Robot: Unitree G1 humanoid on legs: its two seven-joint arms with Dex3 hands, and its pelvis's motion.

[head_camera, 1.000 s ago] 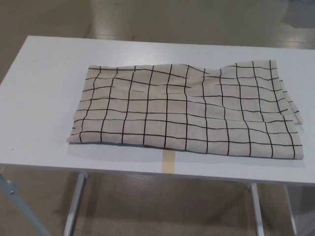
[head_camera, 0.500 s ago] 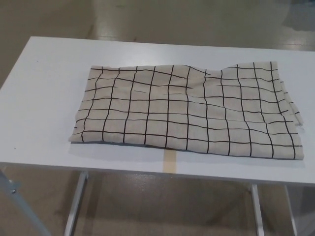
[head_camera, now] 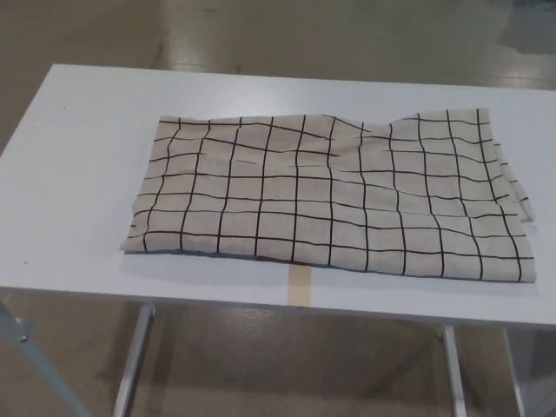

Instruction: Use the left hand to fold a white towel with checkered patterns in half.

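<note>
View: we look down from the head camera onto a white rectangular table [head_camera: 78,174] that fills most of the frame, with a pale grey floor above and below it.

Towel: a cream-white cloth towel with a black checkered grid [head_camera: 330,195] lies on the table, stretching from left of centre to the right edge of the frame.

Towel shape: we see a long rectangle lying mostly flat, with a shallow ripple near the upper middle. At the right end, layered edges peek out one under another, so we judge it may already be doubled lengthwise, though we cannot be sure.

Towel position: its near long edge sits just back from the table's front edge; its left end is well apart from the table's left edge.

Other things: a short strip of tan tape [head_camera: 300,284] shows on the table's front edge, just below the towel's middle. Metal table legs [head_camera: 135,356] appear at the bottom of the frame.

Left hand: not visible anywhere in the frame, so we cannot say how its fingers stand or whether it holds anything.

Right hand: also out of sight.

Progress: we judge the half fold has not begun. No end of the towel is lifted or turned over.

What is left: reaching in with the left hand, taking hold of one end, carrying it across to the other end, and laying it flat.
</note>
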